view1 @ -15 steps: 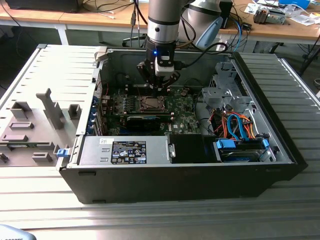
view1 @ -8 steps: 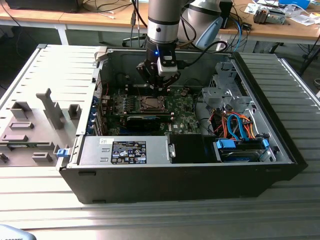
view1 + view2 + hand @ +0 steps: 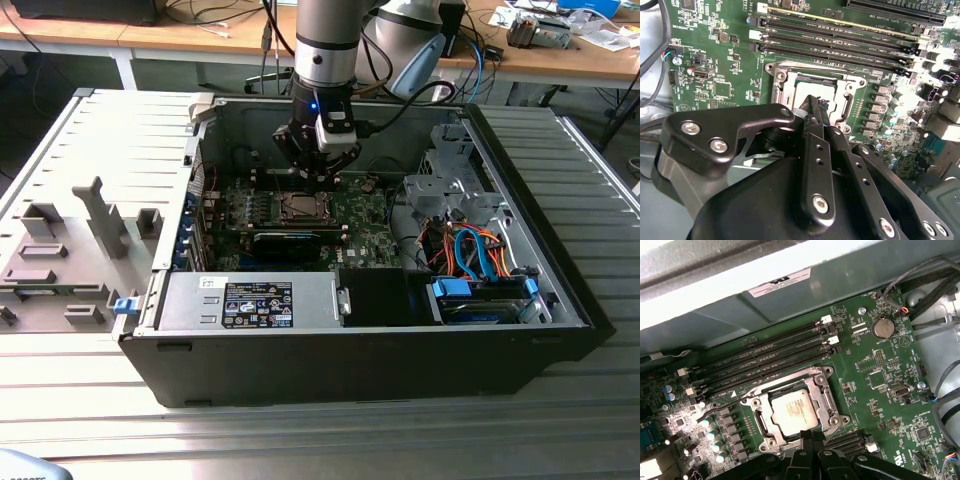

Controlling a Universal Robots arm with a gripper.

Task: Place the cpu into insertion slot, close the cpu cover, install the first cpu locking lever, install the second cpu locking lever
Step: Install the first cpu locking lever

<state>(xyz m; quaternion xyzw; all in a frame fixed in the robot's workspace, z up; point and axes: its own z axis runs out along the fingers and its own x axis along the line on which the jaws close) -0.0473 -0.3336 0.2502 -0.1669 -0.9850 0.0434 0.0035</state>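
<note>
One arm reaches down from the far side into an open computer case (image 3: 560, 300) lying on its side on a ribbed metal table (image 3: 330, 440), and its gripper (image 3: 318, 165) hangs just above the green motherboard (image 3: 365, 215) in the exterior view. Directly below and slightly nearer than the gripper sits the processor socket (image 3: 300, 207), a square metal frame on the board. In the first wrist view the cpu (image 3: 792, 409) lies flat inside that socket (image 3: 790, 407), its silvery top facing up and the metal cover frame (image 3: 826, 395) around it. The gripper's black fingertips (image 3: 815, 447) show close over the near edge of the socket there, though I cannot tell whether they touch the frame. In the second wrist view the fingers (image 3: 815, 130) stand pressed close together with no gap to be seen between them, their tips (image 3: 812, 102) over the socket's edge (image 3: 785, 85), and nothing is visibly held between them. Four long memory slots (image 3: 765, 357) run beside the socket on its far side in the first wrist view, and a round coin battery (image 3: 883, 328) sits on the board well apart from it. Toward the exterior view's right, orange and blue cables (image 3: 470, 250) bunch near a drive cage (image 3: 455, 185), and a silver power supply (image 3: 250, 300) lies along the near wall of the case. A grey fixture plate (image 3: 80, 240) rests on the table at the exterior view's left.
</note>
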